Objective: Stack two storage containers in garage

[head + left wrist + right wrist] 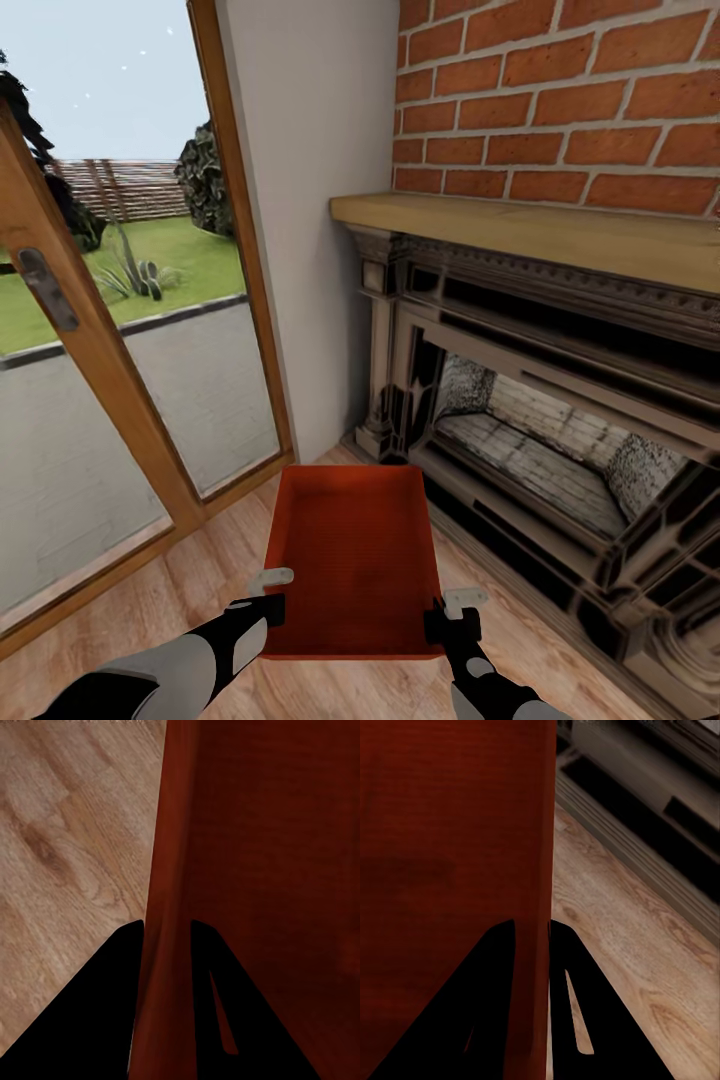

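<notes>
Light wood-plank flooring (150, 610) covers the living room, seen from the robot's head looking forward and down. Nearest the camera, two arms reach forward from the lower edge. The left gripper (268, 598) is clamped on the left wall of an orange-red storage container (355, 570), and the right gripper (448, 612) is clamped on its right wall. In the left wrist view, the two dark fingers (97, 1012) sit on either side of the red wall (169, 945), one inside and one outside, with plank floor beside it. The right wrist view shows the same pinch on the opposite wall (532, 967). The container is lidless, held between the grippers above the planks, its open top facing up and its far end pointing toward the room's corner. Beyond it to the right stands a dark, ornate fireplace (540, 440) with a pale wooden mantel (520, 225) under red brick (560, 100). To the left, wood-framed glass doors (110, 360) show a lawn outside.
</notes>
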Controlling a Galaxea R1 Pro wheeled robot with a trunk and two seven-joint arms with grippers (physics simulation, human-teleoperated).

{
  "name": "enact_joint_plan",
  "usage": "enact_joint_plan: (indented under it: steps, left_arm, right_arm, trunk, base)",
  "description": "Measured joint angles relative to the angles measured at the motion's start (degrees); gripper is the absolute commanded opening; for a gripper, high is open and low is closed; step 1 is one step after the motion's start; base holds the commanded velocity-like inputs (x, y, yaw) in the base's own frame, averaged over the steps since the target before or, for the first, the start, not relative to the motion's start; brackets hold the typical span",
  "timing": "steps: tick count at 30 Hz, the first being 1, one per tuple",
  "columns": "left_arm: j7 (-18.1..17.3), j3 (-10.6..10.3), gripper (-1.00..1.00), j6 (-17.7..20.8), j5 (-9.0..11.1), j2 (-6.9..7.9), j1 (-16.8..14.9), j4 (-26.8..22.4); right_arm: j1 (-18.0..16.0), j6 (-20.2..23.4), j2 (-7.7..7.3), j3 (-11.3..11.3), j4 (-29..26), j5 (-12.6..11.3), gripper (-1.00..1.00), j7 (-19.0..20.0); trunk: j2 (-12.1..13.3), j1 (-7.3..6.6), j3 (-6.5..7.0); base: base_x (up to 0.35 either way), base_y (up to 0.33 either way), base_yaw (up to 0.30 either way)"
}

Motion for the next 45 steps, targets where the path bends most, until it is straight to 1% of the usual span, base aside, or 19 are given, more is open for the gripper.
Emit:
enact_joint_plan:
  steps: [45]
  left_arm:
    - [0.0, 0.1, -1.0, -0.2, -0.3, -0.09, 0.0, 0.0]
  right_arm:
    - [0.0, -0.5, -0.06, -0.1, 0.3, 0.0, -1.0, 0.0]
  trunk:
    - [0.0, 0.0, 4.14]
  base:
    - [0.0, 0.0, 0.0]
